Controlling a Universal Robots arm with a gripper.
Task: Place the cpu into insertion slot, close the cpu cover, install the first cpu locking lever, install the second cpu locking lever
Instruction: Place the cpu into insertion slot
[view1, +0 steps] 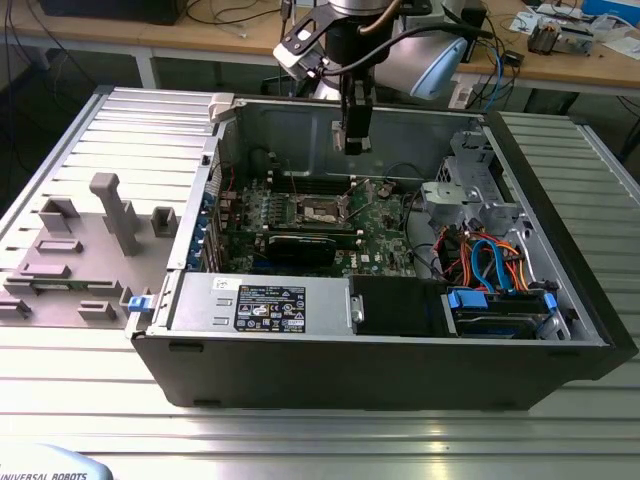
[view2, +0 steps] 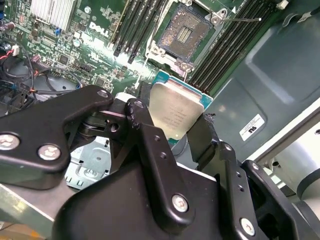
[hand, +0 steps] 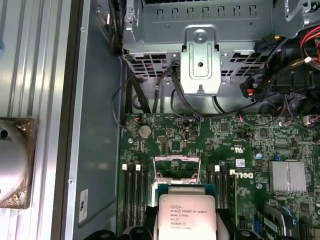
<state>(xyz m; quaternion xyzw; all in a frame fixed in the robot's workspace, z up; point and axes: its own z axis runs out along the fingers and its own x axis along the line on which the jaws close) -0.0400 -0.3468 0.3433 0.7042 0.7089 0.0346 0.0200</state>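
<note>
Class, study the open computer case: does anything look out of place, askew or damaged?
Nothing looks damaged or spilled. The one thing out of place is the cpu, clamped in the gripper above the green board, while the insertion slot lies open and empty.

Arm (view1: 420, 55) angled down, wrist seemingly vertical; gripper (view1: 355, 145) fingers (view2: 145, 130) pinching cpu (view2: 175, 110) edges.

Several lines of small dark print stand on the silver top of the cpu (hand: 186, 216). White lettering (hand: 243, 176) marks the green circuit board (hand: 165, 145). A black label (view1: 270, 302) on the grey box (view1: 195, 305) and a white sticker (hand: 81, 203), perhaps barcoded, on the case panel (hand: 100, 100) carry print.
</note>
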